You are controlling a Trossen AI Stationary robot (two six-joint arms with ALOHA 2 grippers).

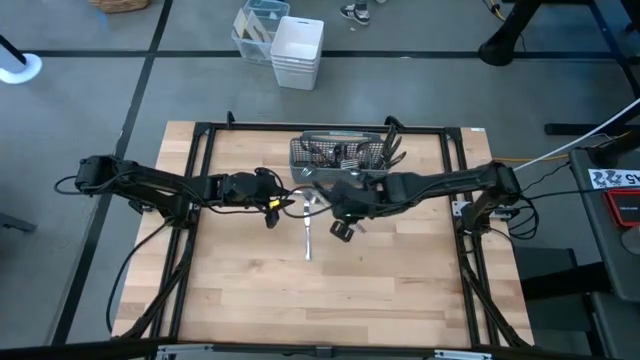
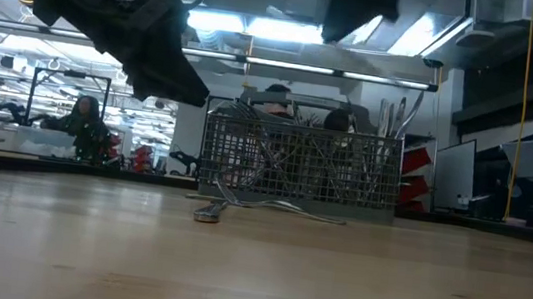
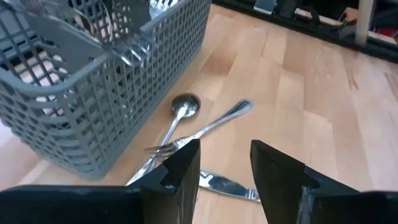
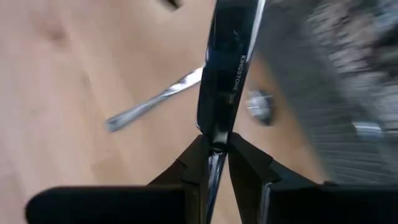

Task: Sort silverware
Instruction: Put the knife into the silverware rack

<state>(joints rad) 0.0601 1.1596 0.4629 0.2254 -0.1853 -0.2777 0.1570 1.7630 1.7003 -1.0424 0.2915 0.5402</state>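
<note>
Only wrist-side: knife (image 4: 225, 68) between jaws

Left tool (image 3: 225, 171) parted, hovering low, right tool (image 4: 214, 155) clamped on a knife, both arms mid-table

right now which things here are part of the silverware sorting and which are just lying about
Part of the job:
- knife gripped in the right gripper
- spoon, fork and another knife lying on the table
- mesh caddy holding silverware
- left gripper, open over the loose pieces

Lying about:
- white bins on the floor
</note>
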